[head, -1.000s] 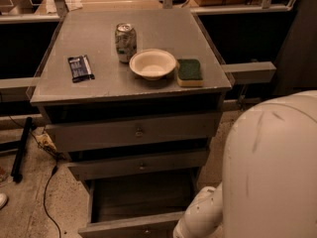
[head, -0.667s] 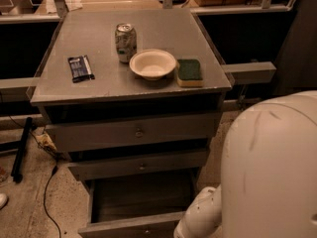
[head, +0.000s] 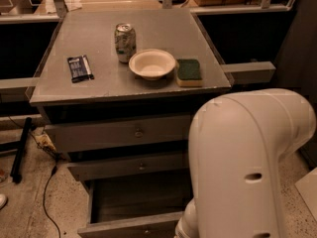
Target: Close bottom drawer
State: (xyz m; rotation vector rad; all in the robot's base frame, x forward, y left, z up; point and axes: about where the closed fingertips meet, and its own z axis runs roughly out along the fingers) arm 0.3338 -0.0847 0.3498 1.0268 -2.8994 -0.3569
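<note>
The gripper is out of sight, somewhere below the bulky white robot arm (head: 242,162) — its state I cannot tell. The plain grey bottom drawer (head: 130,228) stands pulled open just left of that arm.

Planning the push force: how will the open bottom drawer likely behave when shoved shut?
The bottom drawer shows nothing inside, so it is probably light and slides easily. Its boxy walls and flat front look rigid, so a push should not flex it. The gripper is out of view; only the white arm shows.
</note>
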